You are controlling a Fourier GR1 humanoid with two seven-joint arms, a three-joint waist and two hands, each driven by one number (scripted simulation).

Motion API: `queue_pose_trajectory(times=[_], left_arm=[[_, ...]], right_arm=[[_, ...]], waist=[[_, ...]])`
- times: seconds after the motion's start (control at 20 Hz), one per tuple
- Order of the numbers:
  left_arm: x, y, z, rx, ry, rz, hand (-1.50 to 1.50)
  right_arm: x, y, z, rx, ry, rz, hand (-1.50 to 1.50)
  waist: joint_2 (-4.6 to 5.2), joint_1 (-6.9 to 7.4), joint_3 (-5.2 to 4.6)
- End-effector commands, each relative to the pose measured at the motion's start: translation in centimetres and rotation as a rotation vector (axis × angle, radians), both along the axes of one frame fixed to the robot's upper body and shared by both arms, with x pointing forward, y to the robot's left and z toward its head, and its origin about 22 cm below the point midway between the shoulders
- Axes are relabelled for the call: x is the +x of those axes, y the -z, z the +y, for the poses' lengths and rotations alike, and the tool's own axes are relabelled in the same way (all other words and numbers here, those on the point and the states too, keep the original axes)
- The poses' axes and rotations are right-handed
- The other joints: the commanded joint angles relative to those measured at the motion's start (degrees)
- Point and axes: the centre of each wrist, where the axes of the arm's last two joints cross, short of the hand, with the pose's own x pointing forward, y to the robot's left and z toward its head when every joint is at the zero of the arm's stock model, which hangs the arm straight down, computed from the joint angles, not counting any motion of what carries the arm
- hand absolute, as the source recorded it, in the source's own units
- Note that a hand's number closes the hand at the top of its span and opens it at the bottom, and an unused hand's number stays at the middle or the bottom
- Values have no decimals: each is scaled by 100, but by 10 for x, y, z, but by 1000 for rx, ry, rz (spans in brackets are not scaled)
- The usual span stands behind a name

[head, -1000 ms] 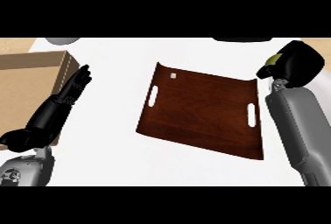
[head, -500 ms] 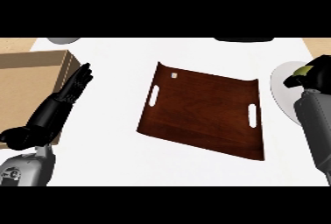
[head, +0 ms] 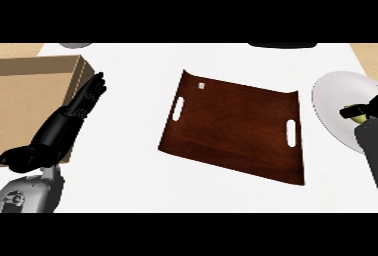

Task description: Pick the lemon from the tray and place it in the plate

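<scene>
Nearest me, my left hand (head: 70, 120) rests at the lower left, fingers straight and released, lying along the edge of the cardboard box (head: 37, 85); it is idle and has not shifted from a second ago.

Further in, the dark wooden tray (head: 236, 127) sits mid-counter with only a small white thing on it; its two handle slots show white against the wood; it sits lower in view than before, so the head has tilted rather than the tray moved.

Now the change that matters: my right hand (head: 363, 111) has swung out to the right edge and is over the plate (head: 336, 100), fingers curled round the lemon (head: 356, 118), of which only a sliver of yellow-green shows beneath them; a second ago that hand was up near the tray's far right corner with the lemon in it, and the plate was mostly hidden behind my hand and arm; half a second ago the plate's rim was showing.

So the carry is all but done, I judge; what remains is lowering and letting go; whether the lemon already touches the plate I cannot tell.
</scene>
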Motion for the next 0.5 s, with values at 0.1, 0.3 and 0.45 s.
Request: queue_pose_trajectory(times=[0.1, 0.3, 0.45], left_arm=[[5, -15, 0, 0, 0, -29, 0], [-2, 15, -11, -1, 18, 12, 0], [-11, 8, 0, 2, -9, 8, 0]], right_arm=[[-5, 0, -16, -41, -76, -133, -150], [-8, 5, -14, -46, -140, -243, -150], [0, -4, -6, -26, -186, -369, -150]], waist=[[6, 17, 5], [-12, -45, 0], [-30, -33, 3]])
